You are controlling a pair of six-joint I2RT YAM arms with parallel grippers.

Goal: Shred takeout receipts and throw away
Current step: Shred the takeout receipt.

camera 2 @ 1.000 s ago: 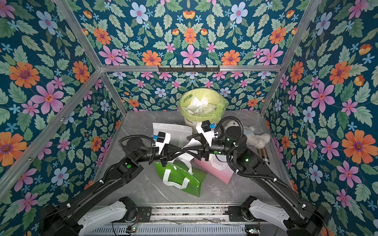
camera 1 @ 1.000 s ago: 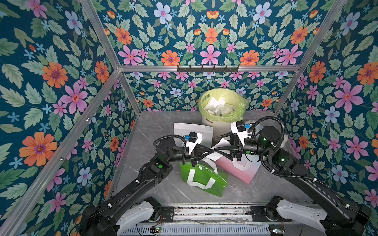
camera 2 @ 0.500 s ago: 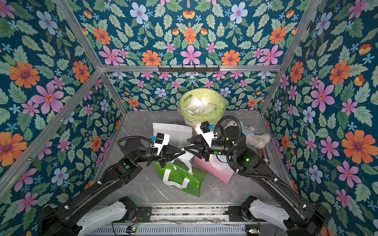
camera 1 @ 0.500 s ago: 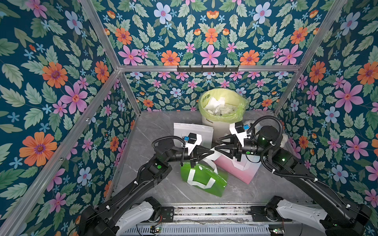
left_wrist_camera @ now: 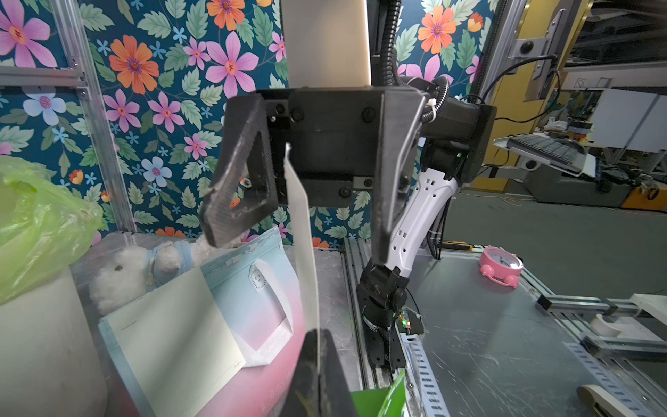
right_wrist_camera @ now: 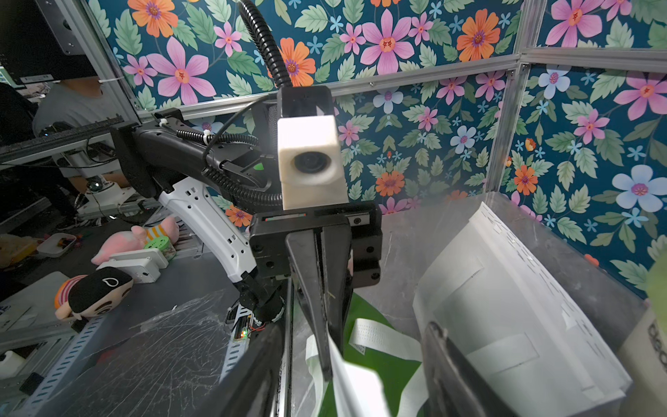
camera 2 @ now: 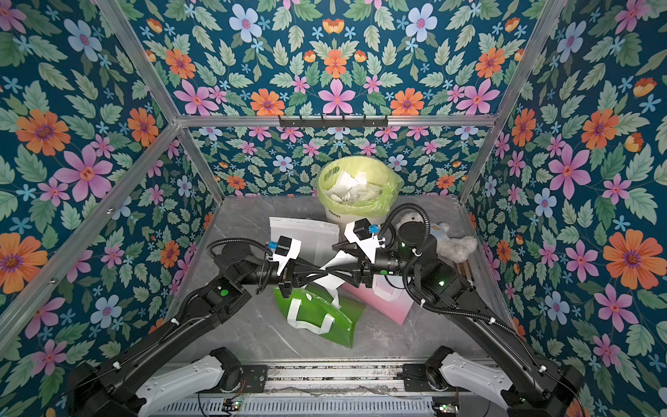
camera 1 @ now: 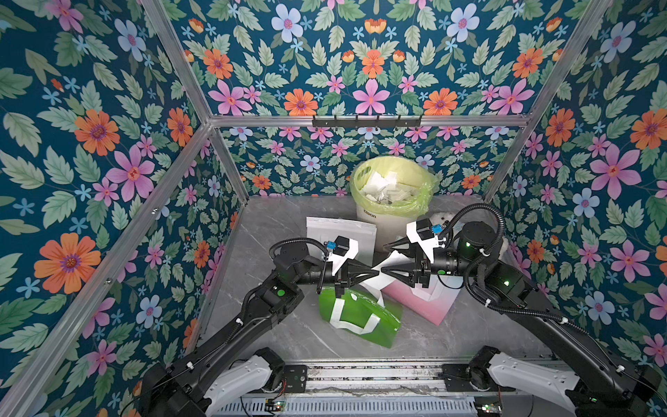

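Dark teal wall panels printed with pink, orange and pale blue flowers (camera 1: 371, 72) enclosed the cell behind and on either side of the left pincer (camera 1: 373, 271), joined by silver aluminium frame bars (camera 1: 155, 207). A black hook rail (camera 1: 367, 121) ran along the rear bar, high above it. A grey marble-patterned tabletop (camera 1: 274, 335) lay beneath. Beyond the right pincer (camera 1: 383, 259), toward the open side, a round pink alarm clock (left_wrist_camera: 501, 265) stood on a grey metal bench (left_wrist_camera: 487, 325) in evenly lit workshop space.

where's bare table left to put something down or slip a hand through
Bare table in the back left corner, between the wall and the white bag. Also the front strip between the green bag, the pink bag and the rail. Crowded mid-table: both bags, with the left gripper holding a receipt above them, and the bin and plush behind.
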